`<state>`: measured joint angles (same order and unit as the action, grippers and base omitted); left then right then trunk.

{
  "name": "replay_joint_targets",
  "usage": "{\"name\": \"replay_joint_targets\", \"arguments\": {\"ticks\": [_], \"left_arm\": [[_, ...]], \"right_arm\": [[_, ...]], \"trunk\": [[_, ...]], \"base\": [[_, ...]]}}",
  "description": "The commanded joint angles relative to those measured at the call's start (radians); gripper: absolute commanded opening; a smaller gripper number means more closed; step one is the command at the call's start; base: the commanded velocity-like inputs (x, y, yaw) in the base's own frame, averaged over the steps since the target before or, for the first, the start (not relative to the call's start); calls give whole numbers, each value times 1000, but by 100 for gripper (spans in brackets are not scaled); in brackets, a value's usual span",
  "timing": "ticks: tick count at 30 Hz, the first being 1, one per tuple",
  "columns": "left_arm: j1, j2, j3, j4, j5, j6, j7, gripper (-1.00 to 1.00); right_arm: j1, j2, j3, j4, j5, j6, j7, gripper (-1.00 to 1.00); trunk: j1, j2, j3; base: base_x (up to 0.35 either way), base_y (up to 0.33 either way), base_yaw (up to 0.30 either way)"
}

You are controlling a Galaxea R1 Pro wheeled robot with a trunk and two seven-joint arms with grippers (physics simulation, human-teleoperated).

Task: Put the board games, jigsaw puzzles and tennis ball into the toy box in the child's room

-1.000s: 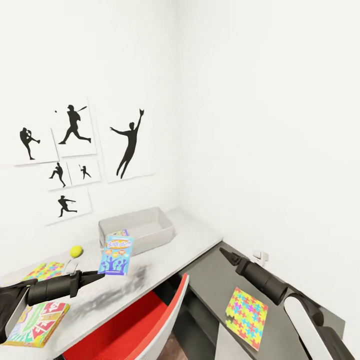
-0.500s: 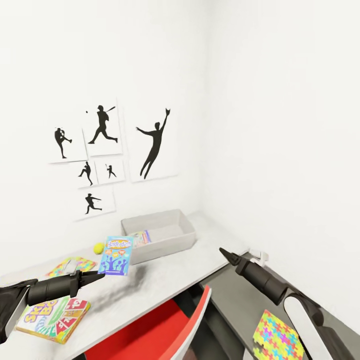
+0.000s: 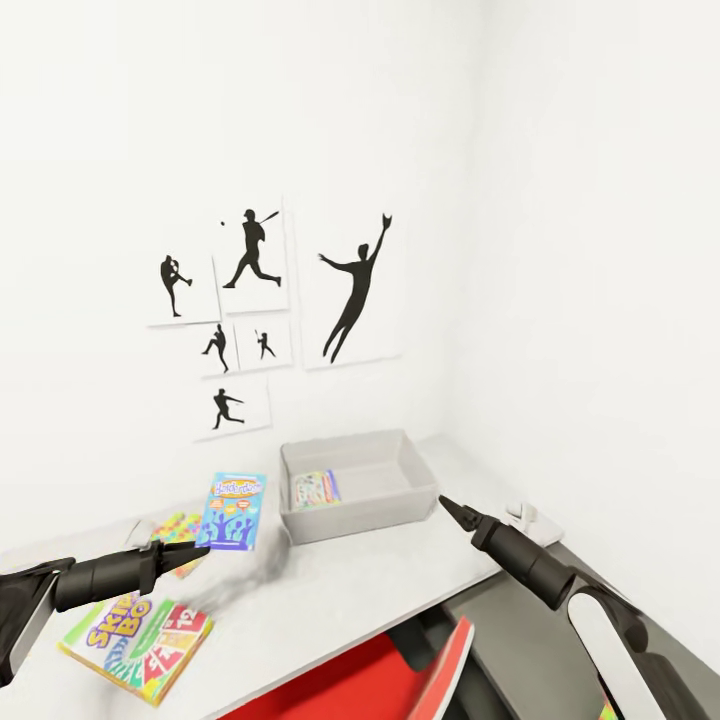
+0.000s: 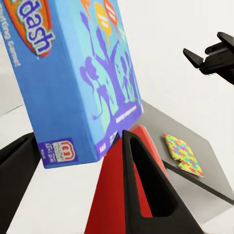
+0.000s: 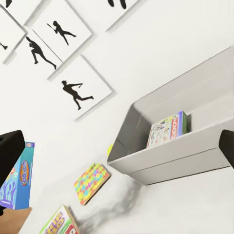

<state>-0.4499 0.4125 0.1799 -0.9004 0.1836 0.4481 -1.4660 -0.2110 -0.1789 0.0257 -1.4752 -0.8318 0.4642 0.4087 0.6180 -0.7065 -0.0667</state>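
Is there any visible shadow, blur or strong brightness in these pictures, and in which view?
Head view: a soft, smudgy dark shadow lies on the pale table under the blue board game held by the left end effector; the white walls look washed out. Left wrist view: the board game's print is slightly soft up close. Right wrist view: the same smudge shows beside the toy box.

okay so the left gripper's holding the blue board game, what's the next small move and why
Probably carry the blue board game rightward until it is over the toy box. The left gripper holds it upright above the table, short of the box, which has room beside the small game inside.
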Motion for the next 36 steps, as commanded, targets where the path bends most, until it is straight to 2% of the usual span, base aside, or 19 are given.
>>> {"name": "replay_joint_targets", "arguments": {"ticks": [1,13,22,36], "left_arm": [[-1,0,0,0,2,11,-4,-100],[-1,2,1,0,2,11,-5,-100],[-1,1,1,0,2,11,-6,-100],[-1,2,1,0,2,11,-8,-100]], "right_arm": [[-1,-1,0,-1,-8,5,-1,100],[-1,-1,0,-1,-7,5,1,100],[-1,-1,0,-1,-8,5,1,100],[-1,-1,0,0,-7,5,1,100]], "trunk": [[1,-1,-2],[1,-1,2],[1,-1,2],[1,-1,2]], "base": [[158,0,76],[111,53,-77],[168,-124,-13],[14,-14,0]]}}
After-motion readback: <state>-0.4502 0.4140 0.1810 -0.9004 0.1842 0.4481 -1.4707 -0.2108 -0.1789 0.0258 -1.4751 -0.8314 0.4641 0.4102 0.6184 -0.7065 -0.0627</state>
